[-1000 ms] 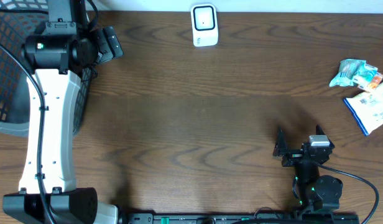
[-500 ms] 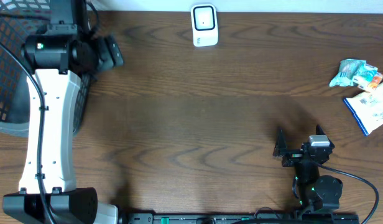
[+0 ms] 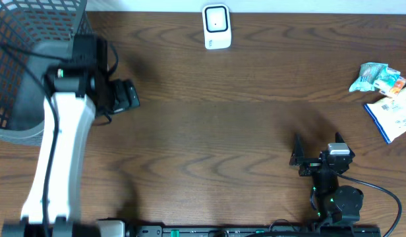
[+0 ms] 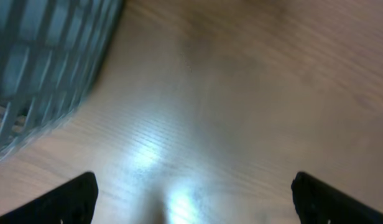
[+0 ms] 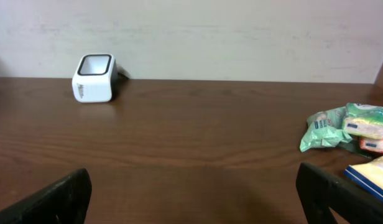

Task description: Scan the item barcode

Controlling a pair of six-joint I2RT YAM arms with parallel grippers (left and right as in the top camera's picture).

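- Left jaws are spread wide with nothing between them. Under them is only bare bench (image 4: 229, 93), and the basket (image 4: 36, 68) sits just off to their left.
- My guess is the basket takes scanned goods, which is why that arm hangs beside it empty.
- Right jaws are wide apart too and holding nothing. They sit low over the bench at my near edge, pointing at the far wall.
- The things to scan lie ahead and right of the right jaws: a green packet (image 5: 331, 127) and, nearer, a white pouch with a blue edge (image 5: 373, 174). I can't tell whether the two touch.
- Both lie well apart from the left jaws, so I reckon the pick falls to the right arm.
- The scanner (image 5: 94, 78) stands far ahead and left of the right jaws, at the back edge. Its window faces up, so a barcode would have to be turned down over it.
- Nothing is lifted and nothing is scanned; I judge the job has barely begun.
- Next, I'd swing the right jaws forward and right to the pouch and grip it by an edge, so the code isn't covered. The print is too small from here to find the barcode.
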